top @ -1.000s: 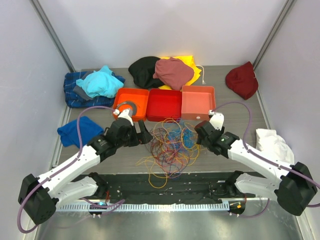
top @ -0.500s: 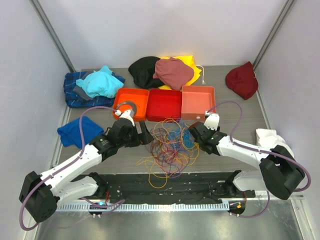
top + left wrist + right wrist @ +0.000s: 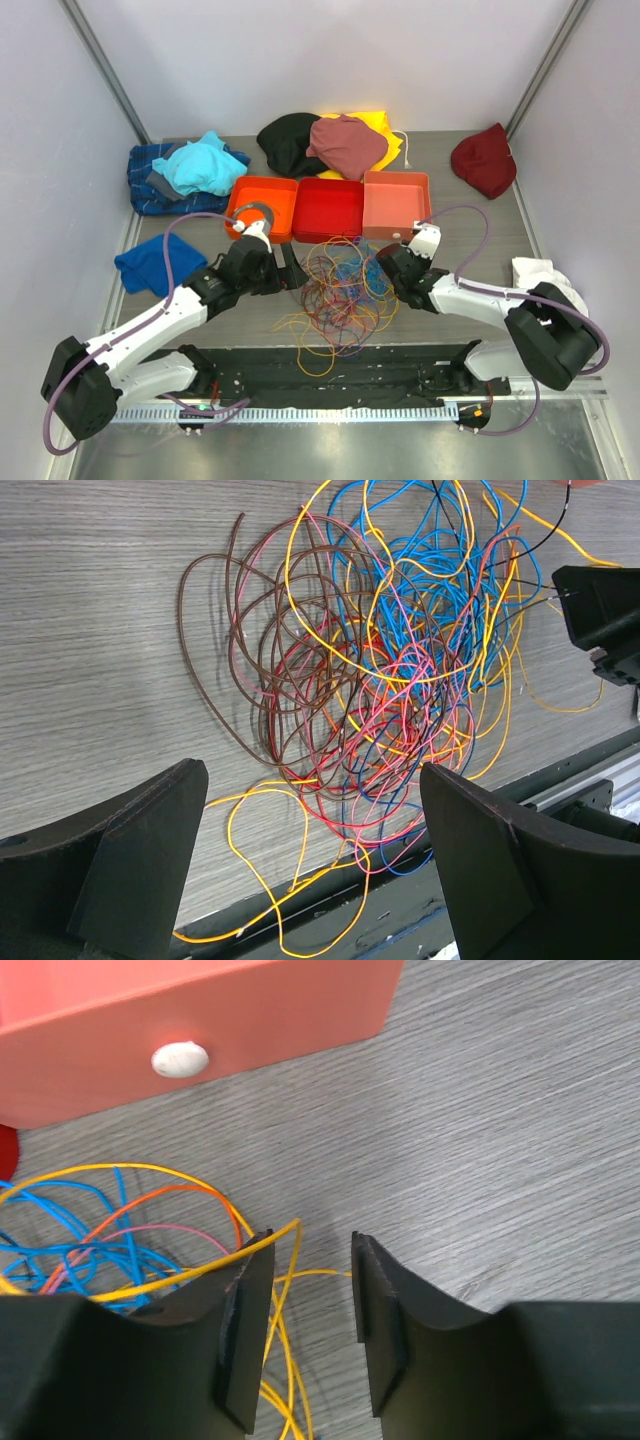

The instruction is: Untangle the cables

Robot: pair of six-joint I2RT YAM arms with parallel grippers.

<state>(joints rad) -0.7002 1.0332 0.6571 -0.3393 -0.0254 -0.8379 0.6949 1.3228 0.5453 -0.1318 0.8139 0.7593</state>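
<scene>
The cables [image 3: 340,290] lie in one loose tangle of orange, yellow, blue, red, pink and brown wires on the table between my arms. My left gripper [image 3: 290,268] hangs at the tangle's left edge, jaws wide open and empty. In the left wrist view [image 3: 315,810] the tangle [image 3: 400,670] spreads ahead, with a yellow loop trailing onto the black strip. My right gripper [image 3: 385,265] is at the tangle's right edge. In the right wrist view [image 3: 312,1250] its jaws stand partly open, with yellow cable loops [image 3: 285,1290] passing between the fingers and over the left fingertip.
Three trays, orange [image 3: 262,205], red [image 3: 328,208] and salmon [image 3: 397,203], stand just behind the tangle. The salmon one [image 3: 190,1020] is close ahead of the right gripper. Clothes lie around: blue [image 3: 158,262], teal [image 3: 200,165], maroon [image 3: 485,160], white [image 3: 545,285]. A black strip [image 3: 330,370] runs along the near edge.
My right gripper has shifted a little at the tangle's right edge. My left gripper has edged slightly toward the tangle. The cables have not visibly shifted.
</scene>
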